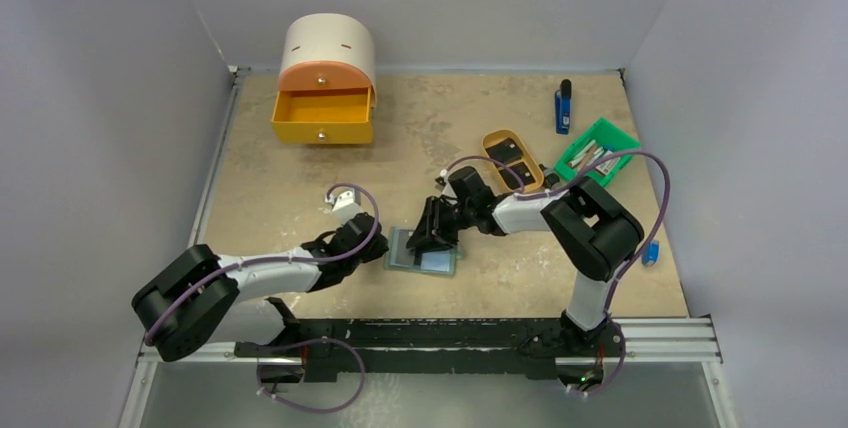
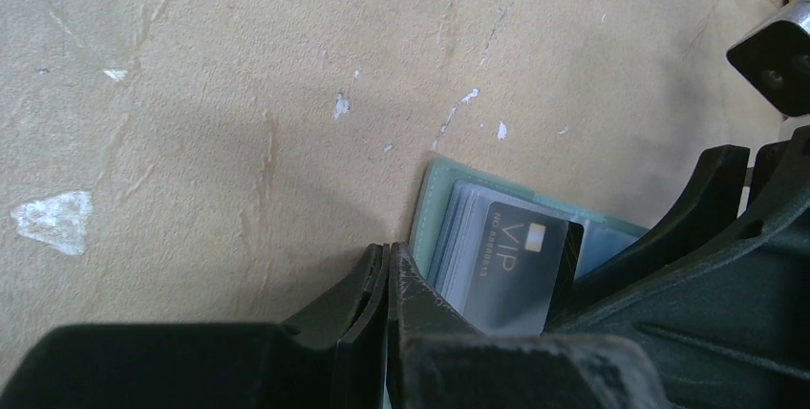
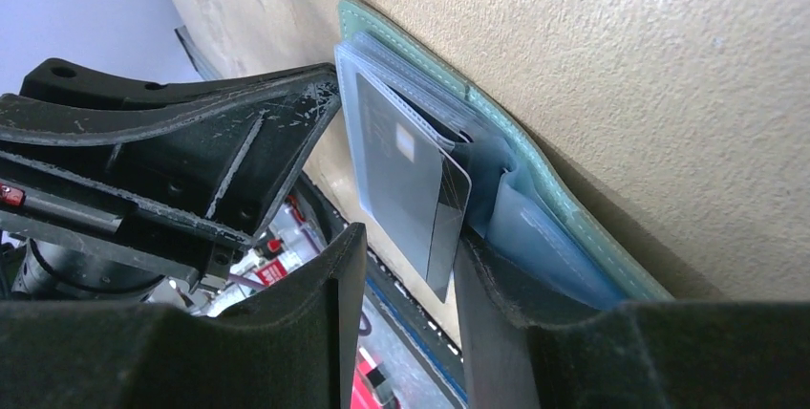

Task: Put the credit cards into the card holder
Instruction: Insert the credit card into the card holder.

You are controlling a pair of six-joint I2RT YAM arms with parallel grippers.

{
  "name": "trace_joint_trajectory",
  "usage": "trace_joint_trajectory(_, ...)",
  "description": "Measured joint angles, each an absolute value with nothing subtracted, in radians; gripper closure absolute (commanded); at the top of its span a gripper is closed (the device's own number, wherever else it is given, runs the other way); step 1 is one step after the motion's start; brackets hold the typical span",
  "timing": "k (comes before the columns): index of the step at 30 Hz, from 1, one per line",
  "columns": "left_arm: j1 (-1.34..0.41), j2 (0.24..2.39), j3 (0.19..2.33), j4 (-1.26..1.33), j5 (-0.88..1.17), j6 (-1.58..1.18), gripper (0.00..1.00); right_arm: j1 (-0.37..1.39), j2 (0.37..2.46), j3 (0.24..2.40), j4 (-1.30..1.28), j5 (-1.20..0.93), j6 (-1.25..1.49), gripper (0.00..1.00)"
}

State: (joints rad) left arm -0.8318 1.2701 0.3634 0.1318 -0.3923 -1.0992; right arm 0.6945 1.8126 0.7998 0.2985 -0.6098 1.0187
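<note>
Left gripper (image 2: 387,266): one; fingers pinching the card holder's left edge.
Card holder (image 3: 535,156): one; grey-green, lying open on the table (image 1: 300,178) between the two grippers, pale blue pockets up.
Credit card (image 2: 521,270): one in view here; black, marked "VIP", partly tucked into a pocket of the holder, one end sticking out.
Right gripper (image 3: 409,247): one; fingers spread to either side of the card's free end, a gap showing on one side.
Tan oval tray (image 1: 497,135): one; holds two dark flat pieces, too small to identify.
Green bin (image 1: 578,143): one; just right of the tray.
Blue lighter-like stick (image 1: 563,108): one; beyond the bin.
Drawer unit (image 1: 325,78): one; far left, two drawers, the lower pulled open.
</note>
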Motion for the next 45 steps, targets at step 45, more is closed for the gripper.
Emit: trace_joint_trajectory(45,-0.826,1.147,0.282,0.266,-0.344,-1.098,1.0,0.76,1.807,0.981,-0.019,-0.37,1.002,0.55)
